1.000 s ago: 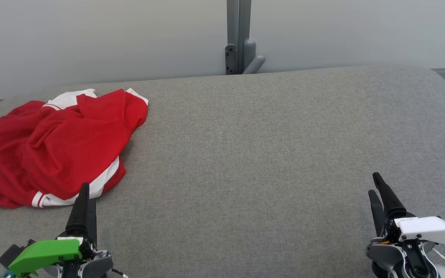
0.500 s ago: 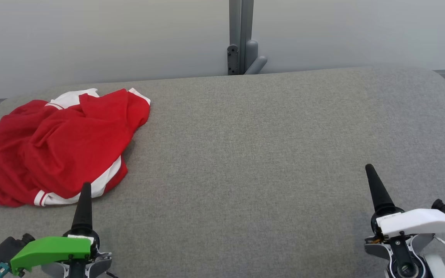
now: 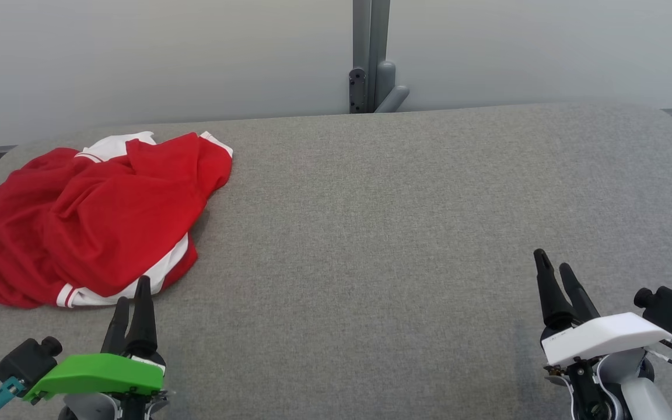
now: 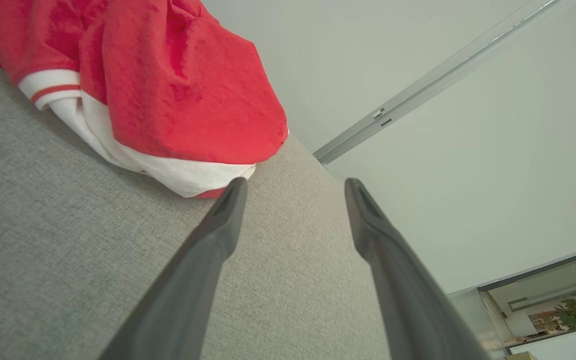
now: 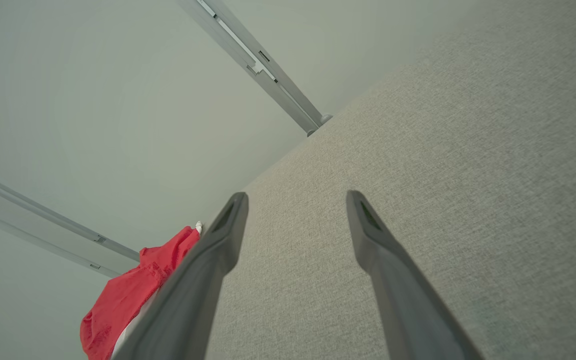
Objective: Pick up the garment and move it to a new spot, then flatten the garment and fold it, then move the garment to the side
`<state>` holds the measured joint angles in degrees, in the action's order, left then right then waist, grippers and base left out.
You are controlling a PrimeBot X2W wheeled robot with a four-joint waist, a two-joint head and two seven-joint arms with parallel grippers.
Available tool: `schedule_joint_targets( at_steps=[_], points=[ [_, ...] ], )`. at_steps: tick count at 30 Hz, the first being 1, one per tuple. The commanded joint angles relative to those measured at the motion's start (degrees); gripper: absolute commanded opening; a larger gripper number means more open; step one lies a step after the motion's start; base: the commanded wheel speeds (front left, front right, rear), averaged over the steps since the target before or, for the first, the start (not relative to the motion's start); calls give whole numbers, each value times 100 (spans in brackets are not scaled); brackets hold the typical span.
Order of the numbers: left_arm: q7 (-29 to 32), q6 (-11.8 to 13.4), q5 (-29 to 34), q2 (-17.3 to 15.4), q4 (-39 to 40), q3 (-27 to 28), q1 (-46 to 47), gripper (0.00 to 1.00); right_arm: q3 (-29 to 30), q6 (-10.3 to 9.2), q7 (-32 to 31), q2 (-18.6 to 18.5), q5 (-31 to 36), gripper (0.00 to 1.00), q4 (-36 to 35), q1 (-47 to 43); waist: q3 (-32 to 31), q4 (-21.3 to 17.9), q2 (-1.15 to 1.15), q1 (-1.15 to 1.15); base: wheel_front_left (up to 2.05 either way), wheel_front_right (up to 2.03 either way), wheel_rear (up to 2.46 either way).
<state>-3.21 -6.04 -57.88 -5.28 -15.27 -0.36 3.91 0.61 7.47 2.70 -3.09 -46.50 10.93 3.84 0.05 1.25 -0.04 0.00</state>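
The left claw (image 3: 132,290) was open, with a clear gap between its two fingers (image 4: 203,260), and it gripped nothing. It lay low over the grey counter (image 3: 371,245), pointing forward. A green cover (image 3: 97,376) sat behind the fingers on the wrist.

Just ahead of this claw lay the garment (image 3: 97,216), a red piece with white bands, crumpled in a loose heap on the counter. Its nearest white hem (image 4: 178,172) lay at the tip of one finger. Whether tip and cloth touched could not be determined. From the hem the heap extended ahead and to the left of the claw, toward the counter's far left corner.

The right claw (image 3: 552,261) was likewise open and empty. Its fingers (image 5: 398,280) were parted by a similar gap over bare counter. A white cover (image 3: 601,338) sat behind them. The garment lay well apart from this claw, far to its left and somewhat ahead.

Beyond both claws the counter ended at a pale wall (image 3: 167,58). A grey post (image 3: 371,52) stood against that wall, ahead of the claws and between them.
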Motion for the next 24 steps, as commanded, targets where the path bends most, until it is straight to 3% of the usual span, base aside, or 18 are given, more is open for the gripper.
schedule_joint_targets(
  at_steps=[1, 24],
  points=[
    [-68, -6, 281, -84, 41, -21, 87, 100, -32, 1, 82, -53, 270, 100, -63, 91, 0, 8, 1, 0, 0, 0, 0],
    [-470, -115, 2191, -246, 78, -175, 8, 100, -7, 2, 493, -63, 2211, 100, 42, 68, -21, 59, 2, 0, 0, 0, 0]
  ],
)
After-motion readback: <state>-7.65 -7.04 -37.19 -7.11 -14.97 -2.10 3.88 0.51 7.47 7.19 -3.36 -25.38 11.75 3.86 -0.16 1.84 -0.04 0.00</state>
